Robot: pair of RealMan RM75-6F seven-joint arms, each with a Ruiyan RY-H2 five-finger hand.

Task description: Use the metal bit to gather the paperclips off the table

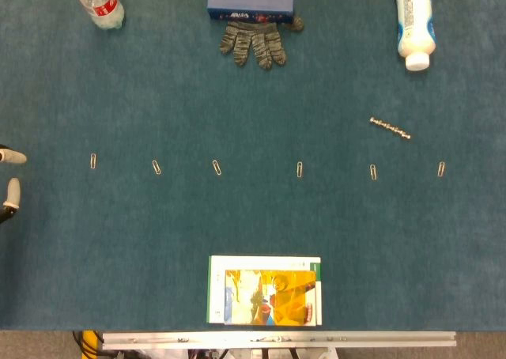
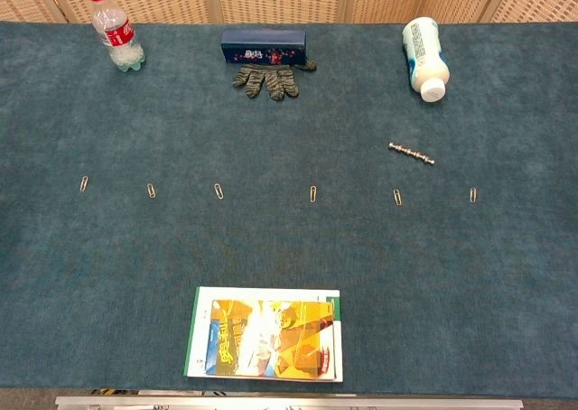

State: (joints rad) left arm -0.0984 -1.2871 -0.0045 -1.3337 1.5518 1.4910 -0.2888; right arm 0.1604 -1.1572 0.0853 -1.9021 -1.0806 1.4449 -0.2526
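Across the middle of the teal table (image 1: 158, 240), one row, left to right: six paperclips, at (image 1: 93, 160), (image 1: 156, 167), (image 1: 217, 167), (image 1: 300, 168), (image 1: 373, 171) and (image 1: 441, 168), well apart from one another, all flat.

Metal bit (image 1: 390, 127): one, lying loose on the cloth, just beyond the row at right, between the two rightmost clips and the far edge. Not yet taken up.

My left hand (image 1: 9, 181): only pale fingertips show at the left edge of the head view; whether released or clenched I cannot tell. My right hand: not in view.

Other items, one each: clear bottle with red cap (image 1: 100, 3), far left; blue box (image 1: 250, 5), far centre; grey glove (image 1: 253, 41), touching the box; white bottle (image 1: 414, 19), far right, on its side; booklet (image 1: 265, 290), near centre.

Risks, as I judge them:
- The bit is thin and lies flat, so my fingers may roll or flick it away.
- It lies far from the visible hand, so a long reach could sweep clips out of line.
- A clip may drag on the cloth rather than cling.
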